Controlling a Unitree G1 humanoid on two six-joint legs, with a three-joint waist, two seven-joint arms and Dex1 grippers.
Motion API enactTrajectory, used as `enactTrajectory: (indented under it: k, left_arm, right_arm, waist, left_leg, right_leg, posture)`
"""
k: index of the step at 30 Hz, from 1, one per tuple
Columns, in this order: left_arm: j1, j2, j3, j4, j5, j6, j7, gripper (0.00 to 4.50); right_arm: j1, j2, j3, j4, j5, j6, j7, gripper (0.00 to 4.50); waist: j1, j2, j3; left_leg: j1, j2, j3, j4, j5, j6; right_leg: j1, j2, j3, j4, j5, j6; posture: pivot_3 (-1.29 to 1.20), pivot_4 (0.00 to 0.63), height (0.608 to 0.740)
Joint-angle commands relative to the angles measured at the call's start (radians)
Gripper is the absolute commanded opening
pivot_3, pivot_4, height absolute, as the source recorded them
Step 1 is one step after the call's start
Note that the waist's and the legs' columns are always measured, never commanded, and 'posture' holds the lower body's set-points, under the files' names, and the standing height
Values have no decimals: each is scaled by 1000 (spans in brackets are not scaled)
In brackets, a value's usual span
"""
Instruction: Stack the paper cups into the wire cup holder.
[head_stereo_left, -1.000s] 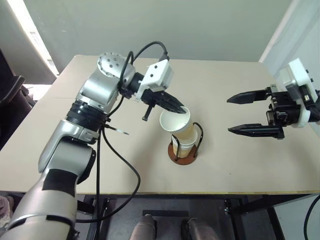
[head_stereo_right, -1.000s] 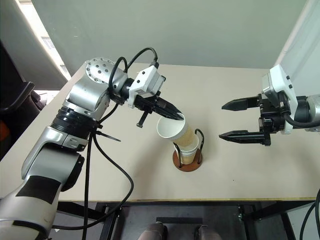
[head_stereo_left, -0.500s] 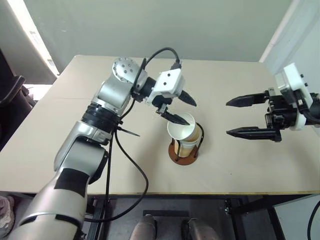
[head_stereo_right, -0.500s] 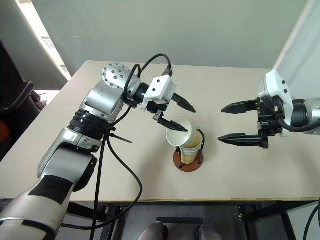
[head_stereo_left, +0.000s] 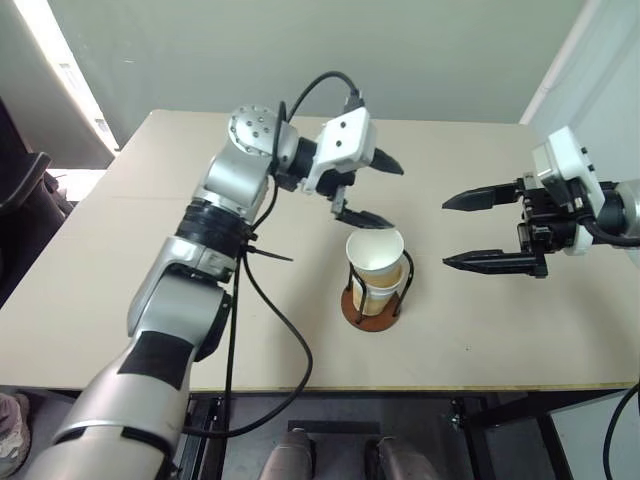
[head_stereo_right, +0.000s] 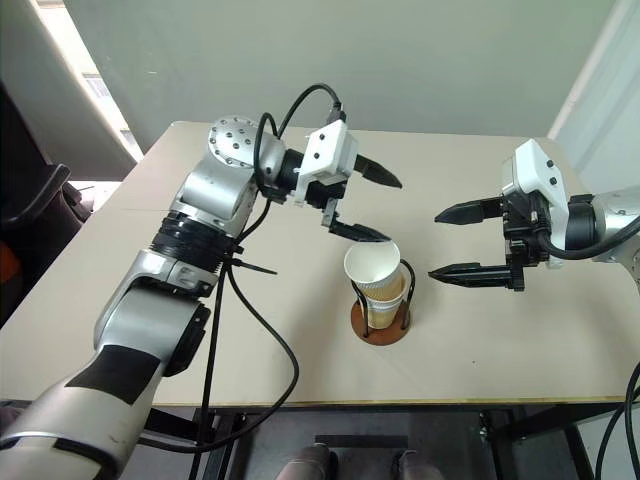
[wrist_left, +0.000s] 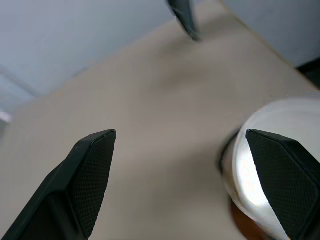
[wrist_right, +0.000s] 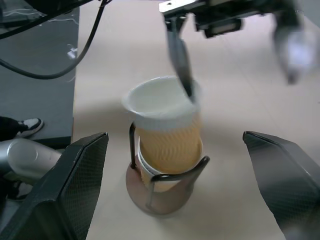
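The paper cups (head_stereo_left: 375, 262) stand nested in a stack inside the wire cup holder (head_stereo_left: 352, 307), near the table's front middle. The top cup's white rim rises above the black wire loops (wrist_right: 132, 145), and a lower cup (wrist_right: 150, 172) shows beneath it. My left gripper (head_stereo_left: 393, 195) hangs open just behind and above the stack, with nothing between its fingers. Its lower finger (wrist_right: 180, 60) reaches to the top cup's rim; I cannot tell whether it touches. My right gripper (head_stereo_left: 447, 233) stands open and empty to the right of the stack, pointing at it.
The beige table (head_stereo_left: 500, 330) runs to a front edge just below the holder. A black cable (head_stereo_left: 262, 300) hangs from my left arm over the table's left part. A grey wall stands behind the table.
My left gripper has opened and let go of the top cup, which now sits upright and deeper in the stack. That gripper has moved right and up. The right gripper moved slightly left, toward the stack.
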Motion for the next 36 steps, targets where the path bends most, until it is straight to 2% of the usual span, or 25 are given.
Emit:
enactTrajectory:
  k: [1, 7, 9, 13, 16, 19, 23, 28, 30, 36]
  left_arm:
    - [-48, -11, 43, 38, 22, -41, 55, 4470]
    - [-71, 8, 88, 49, -17, -12, 11, 4470]
    - [-58, 55, 107, 13, -47, 50, -50, 4470]
    - [58, 208, 119, -131, -81, 135, -179, 4470]
    - [201, 372, 200, -272, -149, 274, -206, 4470]
    - [450, 554, 339, -476, -237, 409, -183, 4470]
    - [712, 688, 516, -625, -333, 538, -137, 4470]
    - [949, 731, 684, -711, -386, 619, -76, 4470]
    - [997, 730, 720, -731, -404, 633, -51, 4470]
    - [1056, 729, 743, -760, -437, 632, -11, 4470]
  right_arm:
    - [-9, -13, -24, -7, -8, -17, 5, 4500]
    - [-1, -11, -41, -21, 34, 1, 30, 4500]
    - [11, -17, -46, -30, 56, 11, 57, 4500]
    - [-1, -9, -18, 10, 32, -12, 76, 4500]
    - [-34, 4, 12, 78, -8, -50, 98, 4500]
    - [-63, 4, 24, 181, -35, -79, 146, 4500]
    - [-95, -9, 15, 330, -41, -101, 233, 4500]
    - [-154, -1, 48, 481, -112, -160, 294, 4500]
    - [-171, 11, 56, 518, -129, -176, 313, 4500]
    - [-209, 65, 85, 572, -162, -198, 352, 4500]
  waist:
    - [-2, 0, 0]
    - [-5, 0, 0]
    - [-6, 0, 0]
    - [-18, 1, 0]
    - [-30, 2, 0]
    - [-45, 2, 0]
    - [-36, 2, 0]
    - [-24, 2, 0]
    - [-25, 2, 0]
    - [-38, 2, 0]
  left_leg:
    - [0, 0, 0, 0, 0, 0]
    - [0, -1, 1, -1, 0, 1]
    - [-1, -1, 1, -1, 0, 1]
    - [0, -2, 2, -2, 0, 1]
    - [1, -2, 2, -2, 0, 0]
    - [1, -2, 3, -2, 0, 0]
    - [1, -1, 2, -3, 1, -2]
    - [4, -2, 3, -4, 0, 0]
    - [5, -2, 3, -6, 0, 0]
    - [10, -2, 3, -16, 6, -5]
  right_leg:
    - [0, 0, 0, 0, 0, 0]
    - [0, -1, 0, -1, -1, 1]
    - [-1, -1, 0, -1, -1, 1]
    - [-1, 0, 1, -1, -1, 2]
    - [-1, 0, 2, -1, -1, 2]
    - [-3, 0, 3, 1, -1, 1]
    - [-3, 0, 3, 1, -3, -1]
    - [-2, -3, 1, 4, -6, -10]
    - [-2, -4, 0, 4, -9, -20]
    - [-3, -4, 0, 5, -4, -28]
  posture:
    - [0, 150, 740]
    - [0, 150, 740]
    - [0, 150, 740]
    - [0, 150, 740]
    - [0, 150, 740]
    - [0, 150, 740]
    - [0, 150, 740]
    - [0, 150, 740]
    - [0, 150, 740]
    - [0, 150, 740]
